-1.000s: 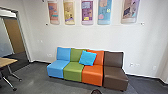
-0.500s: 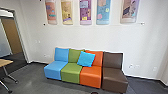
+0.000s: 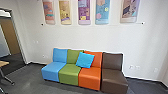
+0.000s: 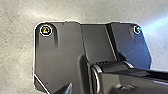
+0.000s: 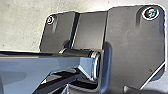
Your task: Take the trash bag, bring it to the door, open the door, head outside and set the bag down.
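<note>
At the far left of the head view is a doorway, its grey frame [image 3: 18,37] standing in the white wall. Through it a brown, door-like panel [image 3: 10,36] can be seen, with dark floor in front of it. Both wrist views look past the robot's own dark plate and jointed bar onto a pale grey floor. How either gripper stands cannot be made out there.
Against the wall stands a row of joined seats: blue [image 3: 51,71], green [image 3: 70,73], orange [image 3: 90,77] and brown [image 3: 113,80]. A bright blue cushion [image 3: 85,60] leans on it. A wooden table [image 3: 3,64] juts in at left. Coloured panels [image 3: 102,12] hang above.
The head camera has moved; the seats appear slightly larger and further left, and less of the table shows. A small dark shape has dropped out at the bottom edge.
</note>
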